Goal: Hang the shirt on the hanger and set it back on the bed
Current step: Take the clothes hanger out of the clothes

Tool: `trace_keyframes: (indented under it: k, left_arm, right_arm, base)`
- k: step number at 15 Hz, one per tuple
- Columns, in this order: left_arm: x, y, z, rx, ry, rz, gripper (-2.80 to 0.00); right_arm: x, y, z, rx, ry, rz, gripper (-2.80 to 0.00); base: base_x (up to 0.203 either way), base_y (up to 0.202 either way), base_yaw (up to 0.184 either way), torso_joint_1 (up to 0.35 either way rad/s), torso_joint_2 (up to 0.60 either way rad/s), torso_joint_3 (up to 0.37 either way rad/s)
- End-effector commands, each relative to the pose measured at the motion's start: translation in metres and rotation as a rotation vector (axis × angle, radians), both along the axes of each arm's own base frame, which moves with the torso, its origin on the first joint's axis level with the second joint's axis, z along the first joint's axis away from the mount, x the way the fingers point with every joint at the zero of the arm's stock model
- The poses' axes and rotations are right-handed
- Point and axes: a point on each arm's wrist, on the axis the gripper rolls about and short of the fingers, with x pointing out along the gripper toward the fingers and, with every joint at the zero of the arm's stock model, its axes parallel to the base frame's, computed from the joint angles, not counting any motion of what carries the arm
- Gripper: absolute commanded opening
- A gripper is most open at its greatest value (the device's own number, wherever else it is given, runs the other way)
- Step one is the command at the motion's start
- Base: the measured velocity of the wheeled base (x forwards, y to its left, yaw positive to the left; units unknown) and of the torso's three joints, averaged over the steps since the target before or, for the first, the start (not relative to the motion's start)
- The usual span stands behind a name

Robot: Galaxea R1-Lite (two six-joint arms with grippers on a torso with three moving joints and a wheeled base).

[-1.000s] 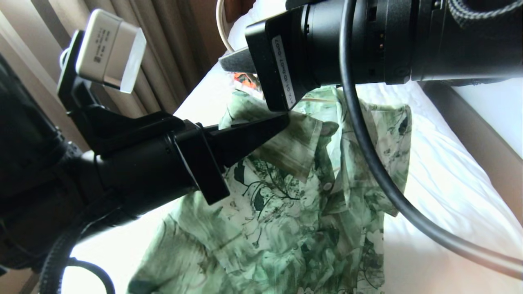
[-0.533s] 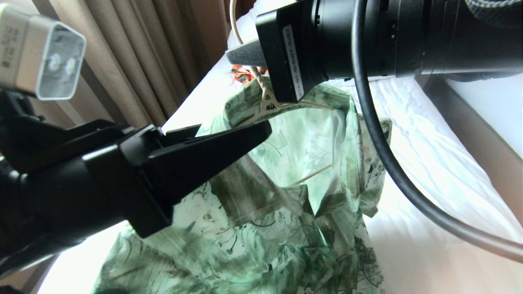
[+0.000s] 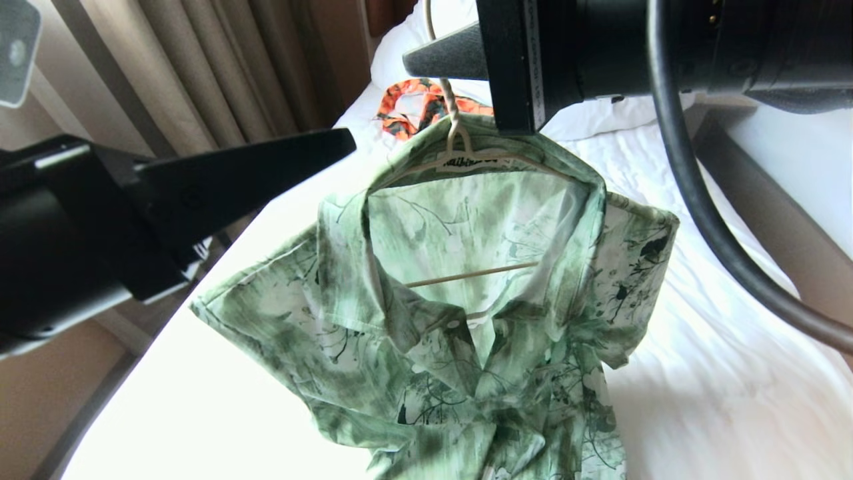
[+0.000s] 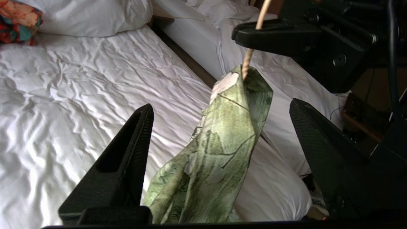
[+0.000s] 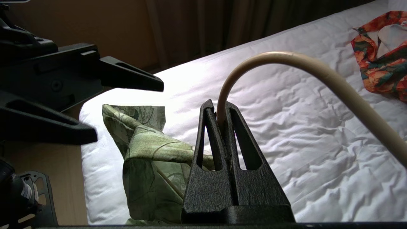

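Suspending the shirt (image 3: 466, 300) above the bed (image 3: 700, 373), our right gripper (image 5: 220, 122) clamps the hanger (image 3: 466, 157) hook; left gripper (image 4: 219, 136) gapes alongside, empty.

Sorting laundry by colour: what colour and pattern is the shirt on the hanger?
The shirt is light green with white flowers and dark leaf lines, clearest in the head view.

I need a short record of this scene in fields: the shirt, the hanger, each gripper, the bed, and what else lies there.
shirt: on the hanger, hanging above the bed
hanger: hook pinched in the right gripper
right gripper: shut on the hook
left gripper: open, beside the shirt, holding nothing
bed: white wrinkled sheet
other: orange garment by the pillow
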Motion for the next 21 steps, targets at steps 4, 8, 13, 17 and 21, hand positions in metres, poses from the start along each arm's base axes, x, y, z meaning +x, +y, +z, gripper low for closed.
trace_keyframes:
  k: [4, 8, 13, 17, 21]
  left_arm:
    - [0.007, 0.016, 0.019, 0.013, 0.018, 0.105, -2.80]
    - [0.001, 0.040, 0.017, 0.046, 0.066, 0.214, -2.80]
    - [-0.004, 0.056, 0.022, 0.057, 0.089, 0.303, -2.80]
    - [-0.010, 0.066, 0.024, 0.043, 0.071, 0.354, -2.80]
    - [-0.023, 0.072, 0.016, 0.037, 0.069, 0.355, -2.80]
  right_arm:
    - [-0.002, -0.016, 0.005, 0.032, 0.011, -0.028, -2.80]
    - [-0.015, -0.037, 0.018, 0.065, -0.015, -0.036, -2.80]
    - [-0.016, -0.062, 0.025, 0.085, -0.036, -0.089, -2.80]
    - [-0.014, -0.070, 0.028, 0.092, -0.054, -0.116, -2.80]
    - [-0.020, -0.076, 0.035, 0.089, -0.106, -0.123, -2.80]
  base:
    - [0.000, 0.000, 0.000, 0.000, 0.00, 0.000]
    - [0.000, 0.000, 0.000, 0.005, -0.04, -0.026]
    - [0.000, 0.000, 0.000, 0.084, -0.40, -0.310]
    - [0.000, 0.000, 0.000, 0.140, -0.49, -0.361]
    - [0.000, 0.000, 0.000, 0.171, -0.53, -0.359]
